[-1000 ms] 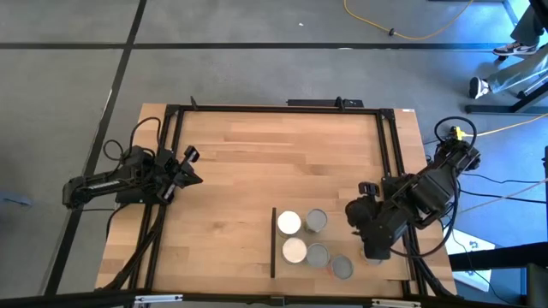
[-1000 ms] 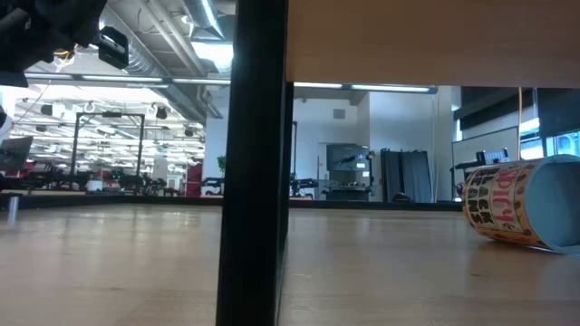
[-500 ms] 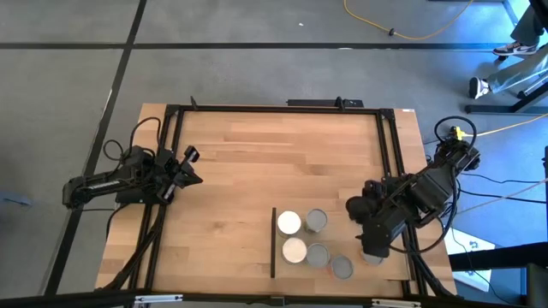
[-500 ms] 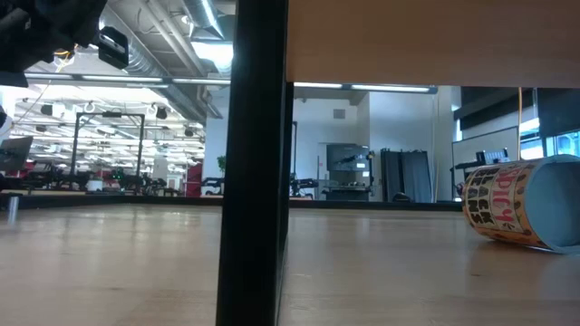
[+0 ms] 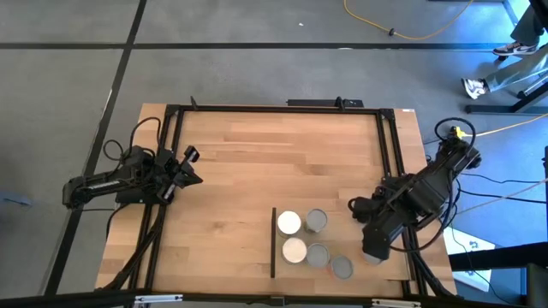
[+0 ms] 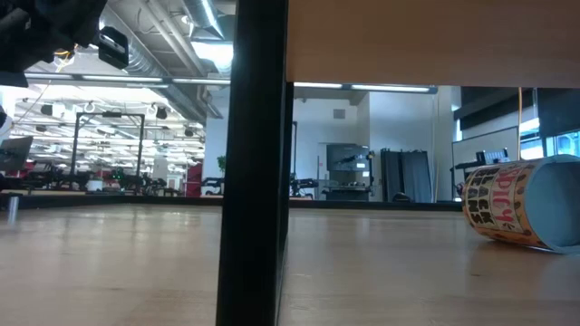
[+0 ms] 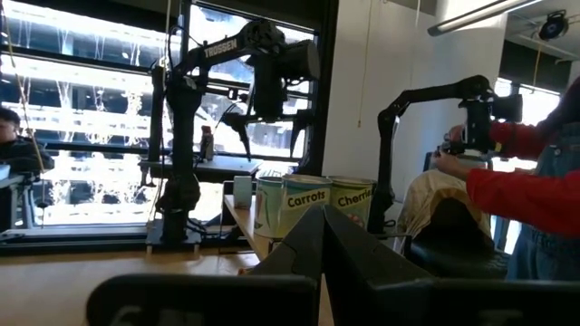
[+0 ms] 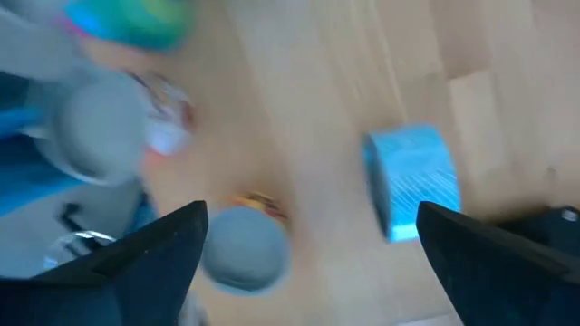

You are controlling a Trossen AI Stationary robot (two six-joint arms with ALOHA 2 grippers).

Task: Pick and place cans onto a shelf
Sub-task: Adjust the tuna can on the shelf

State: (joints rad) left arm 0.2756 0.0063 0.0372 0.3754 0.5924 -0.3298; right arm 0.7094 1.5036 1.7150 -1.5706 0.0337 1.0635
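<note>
The right gripper (image 5: 371,249), fingers spread apart, is hovering over a short silver-topped metal can (image 5: 374,256) near the table's (image 5: 231,154) right edge.

Left arm lying folded low along table's left edge, left gripper (image 5: 190,168) pointing inward toward table centre, fingers (image 7: 313,249) pressing together. Right arm reaching in from right side, elbow bending outward, right gripper (image 5: 364,229) hanging near table's front right corner, fingers (image 8: 159,249) spreading wide apart, gripping nothing.
</note>
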